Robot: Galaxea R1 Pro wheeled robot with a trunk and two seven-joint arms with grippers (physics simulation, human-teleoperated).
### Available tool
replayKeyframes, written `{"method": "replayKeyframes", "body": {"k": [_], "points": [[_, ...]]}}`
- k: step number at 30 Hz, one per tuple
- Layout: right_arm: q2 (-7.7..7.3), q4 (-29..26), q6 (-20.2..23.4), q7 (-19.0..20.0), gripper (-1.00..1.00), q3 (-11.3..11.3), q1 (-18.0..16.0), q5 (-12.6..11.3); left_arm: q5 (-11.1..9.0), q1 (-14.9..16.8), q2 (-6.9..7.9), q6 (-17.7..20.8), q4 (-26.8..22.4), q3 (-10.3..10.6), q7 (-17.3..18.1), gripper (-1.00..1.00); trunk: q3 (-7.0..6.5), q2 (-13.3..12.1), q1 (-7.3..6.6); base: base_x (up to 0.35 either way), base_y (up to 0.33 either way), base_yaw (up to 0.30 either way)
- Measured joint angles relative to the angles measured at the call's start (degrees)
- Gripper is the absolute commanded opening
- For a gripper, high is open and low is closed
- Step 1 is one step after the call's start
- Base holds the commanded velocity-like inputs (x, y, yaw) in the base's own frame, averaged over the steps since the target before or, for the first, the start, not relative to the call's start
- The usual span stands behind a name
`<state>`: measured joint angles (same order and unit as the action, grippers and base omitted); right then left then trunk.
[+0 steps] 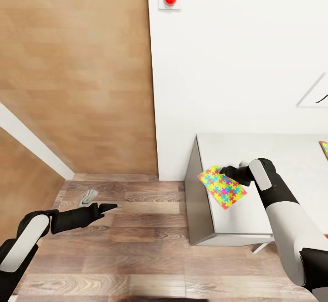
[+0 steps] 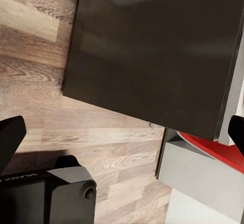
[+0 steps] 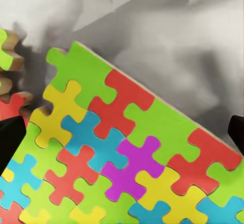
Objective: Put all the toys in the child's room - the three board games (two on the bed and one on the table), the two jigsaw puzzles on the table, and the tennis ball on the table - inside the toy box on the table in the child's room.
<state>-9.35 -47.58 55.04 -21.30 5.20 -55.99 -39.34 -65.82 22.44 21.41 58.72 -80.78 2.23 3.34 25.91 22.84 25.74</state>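
Bench (image 1: 291, 165): pale top, grey side panel, standing against the white wall. The toy box isn't visible in these frames, so how much has already gone in can't be read from here.

Right arm reaches over the bench's left end. Right gripper (image 1: 226, 171) sits at the upper corner of a jigsaw puzzle (image 1: 222, 186). In the head view the puzzle looks tilted, its far corner sticking out past the bench's left edge, so it reads as gripped and lifted rather than lying flat. Right wrist view has the puzzle face (image 3: 127, 163) right up against the camera, with black finger tips at both frame edges. Actual contact isn't visible, so jaws closed on it is a judgement, not confirmed.

A second puzzle-patterned edge (image 1: 324, 148) shows at the bench's right side, cut off by the frame. It looks to be lying on the top, still to be collected.

Left gripper (image 1: 104, 208) hangs low over the wood floor, well away from the bench. Its fingers stand wide apart with nothing between them.

Progress: one puzzle apparently in hand but not yet delivered, and at least one more left on the bench. Board games and tennis ball unaccounted for here.
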Motion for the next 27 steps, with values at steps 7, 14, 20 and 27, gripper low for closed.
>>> {"method": "replayKeyframes", "body": {"k": [7, 14, 20, 27], "points": [[0.04, -0.01, 0.06, -0.03, 1.00, -0.03, 0.00, -0.03, -0.01, 0.00, 0.05, -0.03, 0.01, 0.00, 0.00, 1.00, 0.00, 0.00, 0.00, 0.000, 0.044, 0.000], [0.03, 0.04, 0.00, -0.02, 1.00, 0.01, 0.00, -0.12, -0.01, 0.00, 0.08, -0.01, 0.01, 0.00, 0.00, 1.00, 0.00, 0.00, 0.00, 0.000, 0.110, 0.000], [0.01, 0.05, 0.03, 0.01, 1.00, 0.04, 0.00, -0.10, -0.01, 0.00, 0.09, 0.00, 0.01, 0.00, 0.00, 1.00, 0.00, 0.00, 0.00, 0.000, 0.053, 0.000], [-0.02, 0.09, -0.02, -0.05, 1.00, 0.05, 0.00, -0.28, -0.02, 0.00, 0.09, 0.02, 0.01, 0.00, 0.00, 1.00, 0.00, 0.00, 0.00, 0.000, 0.060, 0.000]]}}
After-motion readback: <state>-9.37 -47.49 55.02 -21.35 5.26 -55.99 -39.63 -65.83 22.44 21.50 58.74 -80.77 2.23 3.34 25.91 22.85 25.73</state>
